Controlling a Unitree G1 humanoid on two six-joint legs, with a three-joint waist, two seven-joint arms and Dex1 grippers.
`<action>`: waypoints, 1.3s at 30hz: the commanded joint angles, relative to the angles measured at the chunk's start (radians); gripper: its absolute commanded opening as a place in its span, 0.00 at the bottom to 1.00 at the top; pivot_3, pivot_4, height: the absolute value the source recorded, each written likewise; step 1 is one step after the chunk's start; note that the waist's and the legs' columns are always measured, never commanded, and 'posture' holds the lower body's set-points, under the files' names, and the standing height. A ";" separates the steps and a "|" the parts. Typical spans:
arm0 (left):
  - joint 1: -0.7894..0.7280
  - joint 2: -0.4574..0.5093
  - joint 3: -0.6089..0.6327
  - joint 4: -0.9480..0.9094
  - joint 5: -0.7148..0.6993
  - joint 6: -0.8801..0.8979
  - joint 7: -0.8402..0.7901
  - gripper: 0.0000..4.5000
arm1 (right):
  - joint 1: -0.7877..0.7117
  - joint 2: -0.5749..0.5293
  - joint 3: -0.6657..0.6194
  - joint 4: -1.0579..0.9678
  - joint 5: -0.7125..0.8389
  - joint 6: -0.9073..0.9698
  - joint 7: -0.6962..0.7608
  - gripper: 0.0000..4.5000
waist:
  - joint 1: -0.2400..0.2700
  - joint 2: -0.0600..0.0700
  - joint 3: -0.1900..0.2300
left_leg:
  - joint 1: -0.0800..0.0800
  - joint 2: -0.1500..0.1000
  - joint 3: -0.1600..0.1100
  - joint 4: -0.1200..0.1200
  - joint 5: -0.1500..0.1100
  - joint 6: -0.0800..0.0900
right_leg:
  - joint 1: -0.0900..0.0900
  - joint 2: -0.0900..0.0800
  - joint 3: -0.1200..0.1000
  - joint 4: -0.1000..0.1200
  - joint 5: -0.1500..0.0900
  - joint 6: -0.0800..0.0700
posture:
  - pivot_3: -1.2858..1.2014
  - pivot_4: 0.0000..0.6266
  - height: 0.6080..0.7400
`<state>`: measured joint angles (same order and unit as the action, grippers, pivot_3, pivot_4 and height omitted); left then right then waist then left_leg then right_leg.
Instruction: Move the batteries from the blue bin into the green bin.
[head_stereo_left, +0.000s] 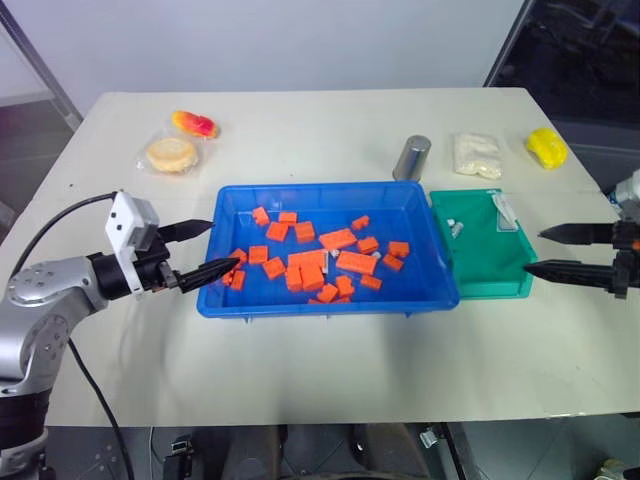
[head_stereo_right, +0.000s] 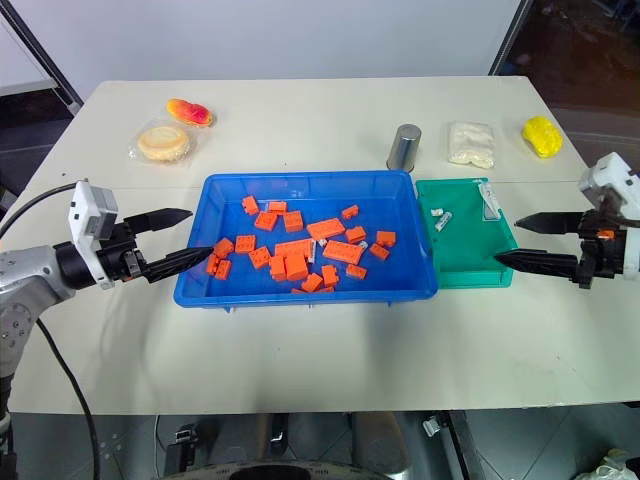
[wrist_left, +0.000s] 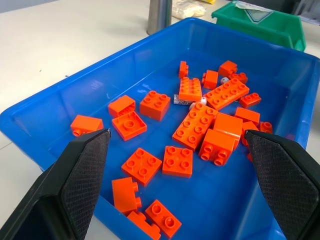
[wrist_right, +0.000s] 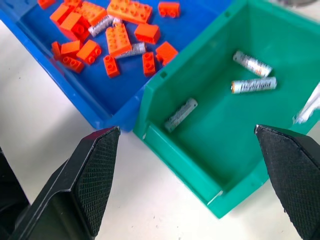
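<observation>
Expect the batteries (wrist_right: 131, 50) to be light, rigid, smooth and prone to rolling; grip them across mid-barrel. Three lie among orange bricks (wrist_right: 118, 39) in the blue bin (head_stereo_left: 330, 303), at ten o'clock from your right gripper (wrist_right: 187, 165). Both grippers stand apart and empty, the left gripper (head_stereo_left: 205, 248) at the blue bin's rim. Three batteries rest in the green bin (wrist_right: 172, 158).

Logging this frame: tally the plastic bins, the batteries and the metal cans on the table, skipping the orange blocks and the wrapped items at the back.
Plastic bins: 2, a bright-blue tray and a teal-green tray
Silvery cylindrical batteries: 6 visible, 3 in the green tray and 3 in the blue; others may be hidden
Grey metal can: 1
Total: 9
</observation>
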<state>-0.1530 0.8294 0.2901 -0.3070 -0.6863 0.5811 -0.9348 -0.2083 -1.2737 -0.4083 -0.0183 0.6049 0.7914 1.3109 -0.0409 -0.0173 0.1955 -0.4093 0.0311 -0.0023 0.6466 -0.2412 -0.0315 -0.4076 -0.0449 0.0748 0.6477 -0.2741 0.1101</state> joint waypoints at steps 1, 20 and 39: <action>-0.008 0.010 0.018 -0.035 -0.012 -0.002 -0.003 1.00 | -0.031 -0.001 -0.004 -0.024 0.018 -0.005 -0.001 0.99 | 0.000 0.000 0.000 | 0.000 0.000 0.000 0.000 0.000 0.000 | 0.000 0.000 0.000 0.000 0.000 0.000 | 0.52 0.24 1.00; -0.026 0.006 0.003 -0.034 -0.006 0.003 0.015 1.00 | -0.238 0.119 0.111 -0.097 0.045 0.015 -0.128 0.99 | -0.004 0.000 0.000 | 0.000 0.000 0.000 0.000 0.000 0.000 | 0.000 0.000 0.000 0.000 0.000 0.000 | 0.52 0.24 1.00; 0.049 -0.053 0.018 -0.134 -0.020 0.003 0.116 1.00 | -0.667 0.719 0.817 0.066 -0.436 -0.379 -0.283 0.99 | -0.001 -0.001 0.000 | -0.002 0.000 -0.002 0.001 0.000 0.000 | -0.002 0.000 -0.001 0.002 0.000 0.000 | 0.52 0.24 1.00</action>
<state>-0.1087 0.7792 0.2819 -0.3988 -0.6882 0.5884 -0.8329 -0.8421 -0.5657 0.3786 0.0145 0.2297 0.4863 1.0147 -0.0417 -0.0187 0.1952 -0.4119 0.0312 -0.0045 0.6477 -0.2412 -0.0316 -0.4100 -0.0454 0.0735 0.6504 -0.2738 0.1101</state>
